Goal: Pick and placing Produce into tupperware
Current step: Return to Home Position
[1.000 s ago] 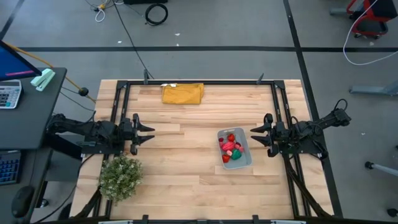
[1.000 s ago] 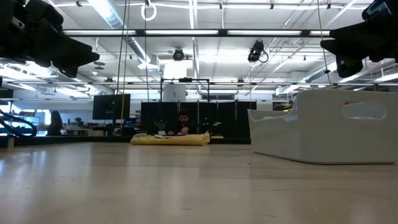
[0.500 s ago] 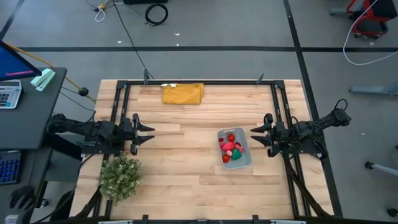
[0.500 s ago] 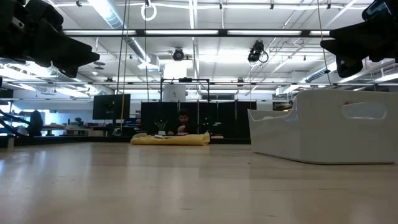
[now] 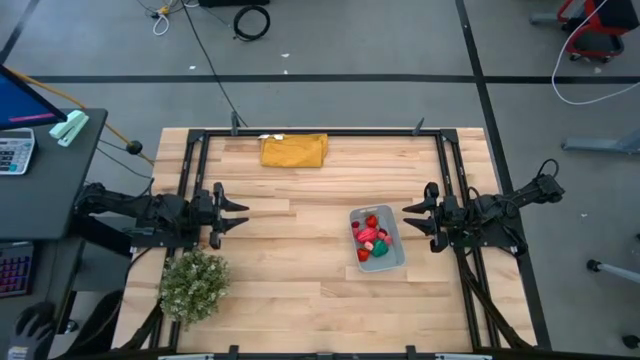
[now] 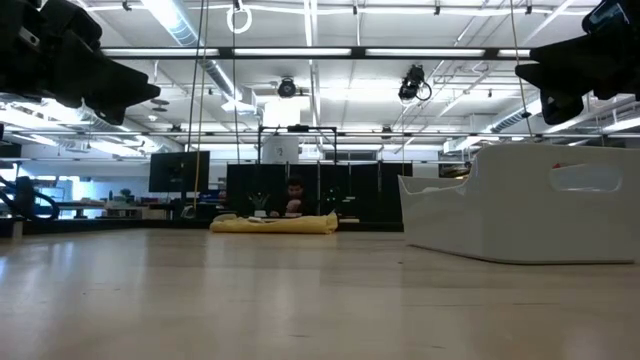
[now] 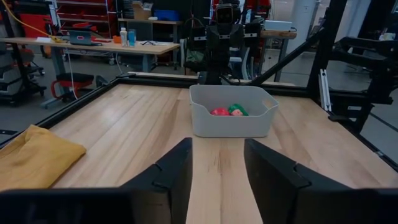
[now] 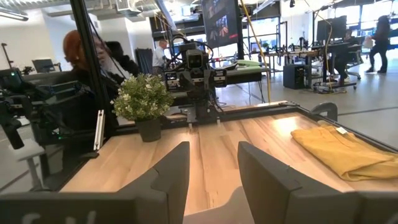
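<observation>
Hugging opposite table (image 5: 300,290) edges, jaws apart.

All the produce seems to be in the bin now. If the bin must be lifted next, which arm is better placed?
Right, probably. The right gripper, open, hangs just beside the bin; the left gripper, also open, waits across the table near the plant.

Wooden table (image 5: 300,262): tupperware (image 7: 230,124) right side, yellow cloth (image 5: 294,150) at edge, plant (image 5: 193,284) left.
</observation>
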`<state>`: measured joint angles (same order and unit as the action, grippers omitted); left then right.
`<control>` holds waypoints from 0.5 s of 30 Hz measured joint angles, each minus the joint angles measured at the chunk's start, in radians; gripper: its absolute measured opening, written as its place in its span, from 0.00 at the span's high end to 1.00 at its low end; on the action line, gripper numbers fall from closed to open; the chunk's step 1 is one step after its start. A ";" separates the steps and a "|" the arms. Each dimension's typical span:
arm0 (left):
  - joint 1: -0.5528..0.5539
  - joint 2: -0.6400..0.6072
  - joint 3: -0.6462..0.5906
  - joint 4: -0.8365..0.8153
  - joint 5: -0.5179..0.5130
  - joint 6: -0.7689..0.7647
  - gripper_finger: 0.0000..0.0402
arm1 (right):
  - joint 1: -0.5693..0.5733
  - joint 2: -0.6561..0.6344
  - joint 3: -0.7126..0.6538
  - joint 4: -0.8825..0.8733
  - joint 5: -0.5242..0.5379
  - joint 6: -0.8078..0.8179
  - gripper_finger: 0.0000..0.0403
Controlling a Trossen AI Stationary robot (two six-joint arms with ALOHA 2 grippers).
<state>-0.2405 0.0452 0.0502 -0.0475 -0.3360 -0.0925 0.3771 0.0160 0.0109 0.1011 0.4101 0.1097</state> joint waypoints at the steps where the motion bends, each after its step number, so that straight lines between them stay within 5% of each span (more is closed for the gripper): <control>1: 0.000 0.000 0.000 0.000 0.000 0.000 0.62 | 0.000 0.000 0.000 0.000 0.000 0.000 0.64; 15: 0.000 0.000 0.000 0.000 0.000 0.000 0.63 | 0.000 0.000 0.000 0.000 0.000 0.000 0.64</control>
<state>-0.2405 0.0452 0.0502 -0.0475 -0.3361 -0.0921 0.3770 0.0162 0.0109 0.1011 0.4101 0.1097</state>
